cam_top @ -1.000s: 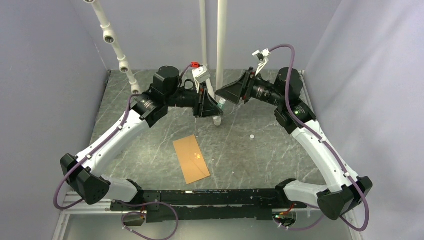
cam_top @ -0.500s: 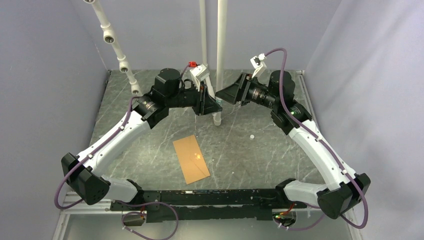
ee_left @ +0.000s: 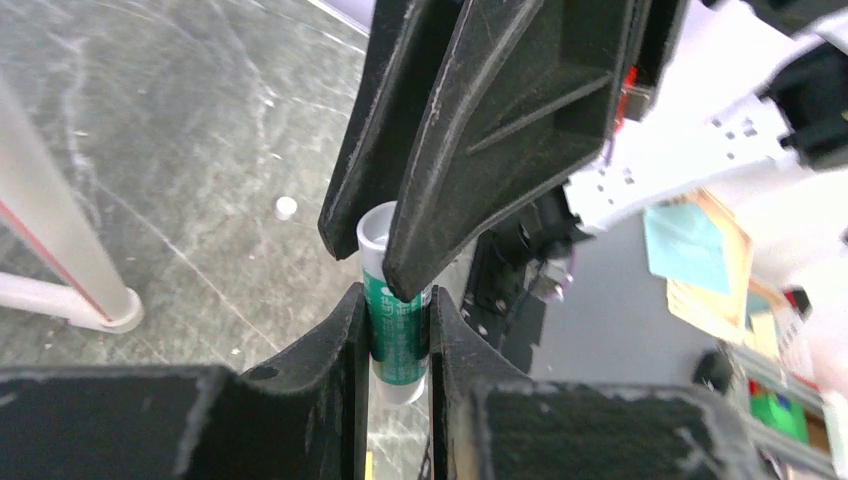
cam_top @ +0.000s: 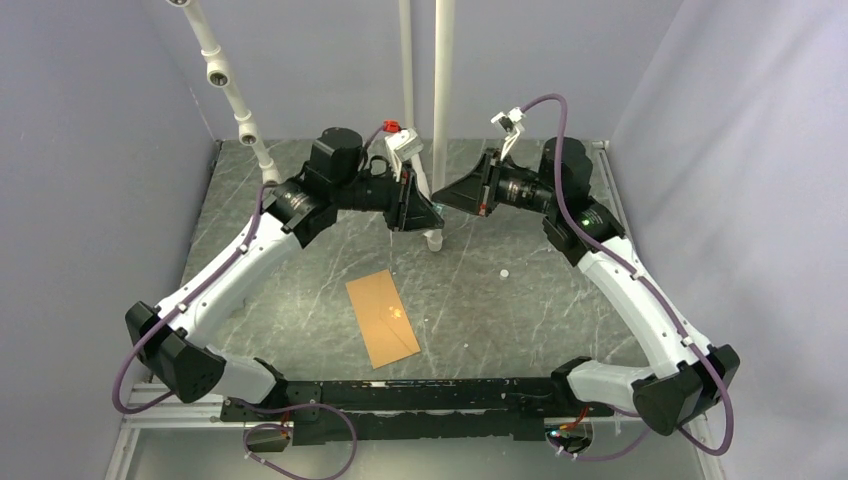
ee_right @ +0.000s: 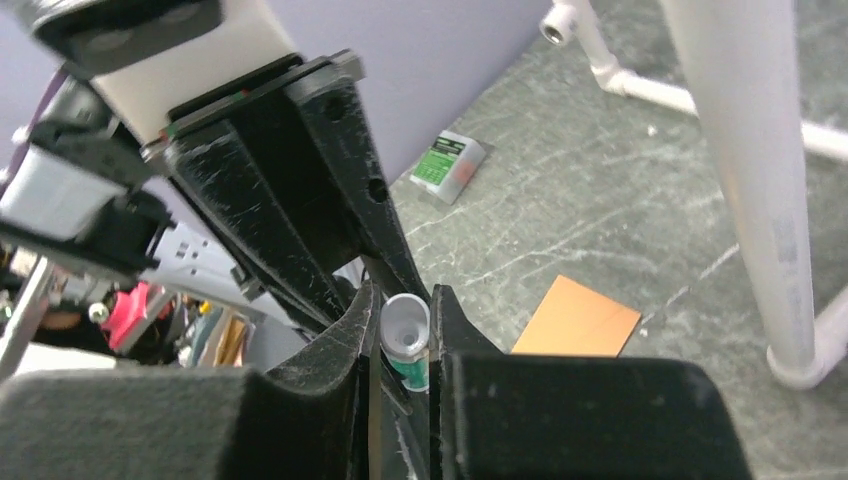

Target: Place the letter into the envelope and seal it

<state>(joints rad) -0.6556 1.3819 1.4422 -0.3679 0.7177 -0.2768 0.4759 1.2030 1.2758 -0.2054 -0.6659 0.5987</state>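
A: What is there in the view from above?

B: The grey marbled stone-look worktop point(cam_top: 500, 310) carries the long orange-brown kraft paper envelope point(cam_top: 382, 319). It lies flat, close to the near edge and a little left of the middle. I cannot make out the letter as a separate sheet. The left claw point(cam_top: 428, 212) and the right claw point(cam_top: 450, 197) meet tip to tip above the far middle, just beside a tall white plastic pipe point(cam_top: 441, 100). From here I cannot tell what they hold. A tiny white round cap point(cam_top: 504, 271) lies alone, right of the middle.

A: And the camera on the left wrist?

B: There the left claw is clamped on a small green plastic tube point(ee_left: 398, 325), with one finger on each side of its green body. The two fingers of the right claw come from above and close on the white upper end of the tube. The white cap sits on the worktop behind, well apart.

A: And the right wrist?

B: The right claw grips the hollow white end of the tube, and the left claw holds it from the opposite side. One corner of the envelope shows below. A little green-and-white flat packet point(ee_right: 448, 166) lies near the foot of the wall.
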